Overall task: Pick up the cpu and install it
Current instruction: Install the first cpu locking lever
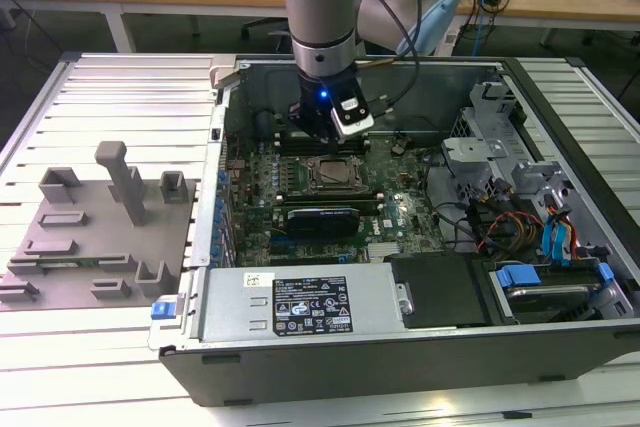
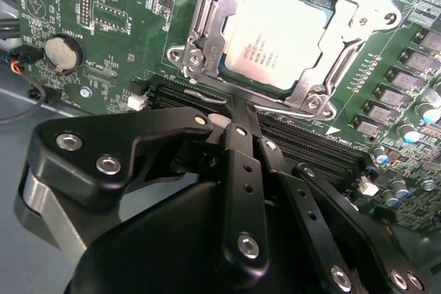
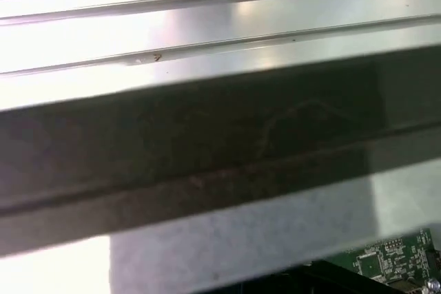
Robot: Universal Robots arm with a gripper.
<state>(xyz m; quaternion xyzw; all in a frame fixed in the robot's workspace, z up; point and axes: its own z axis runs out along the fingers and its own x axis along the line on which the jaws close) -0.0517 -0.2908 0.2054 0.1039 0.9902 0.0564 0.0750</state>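
Note:
The cpu [image 2: 279,32] is a flat square chip with a silver top. It lies flat in the motherboard socket, ringed by a metal frame [image 2: 200,25]. In the exterior view the cpu [image 1: 333,173] sits mid-board inside the open computer case [image 1: 400,367]. My gripper [image 1: 325,133] hangs just behind it, close above the board. In the second wrist view the gripper [image 2: 234,105] has its black fingertips [image 2: 239,129] drawn together beside the socket's edge, over the memory slots. Nothing is held between them, and the gripper is apart from the chip.
A black expansion card [image 1: 320,217] lies in front of the socket and a power supply [image 1: 300,307] in front of that. Drive cages and cables [image 1: 520,207] crowd the exterior view's right. A grey fixture plate with blocks [image 1: 90,247] sits on the ribbed table to the left.

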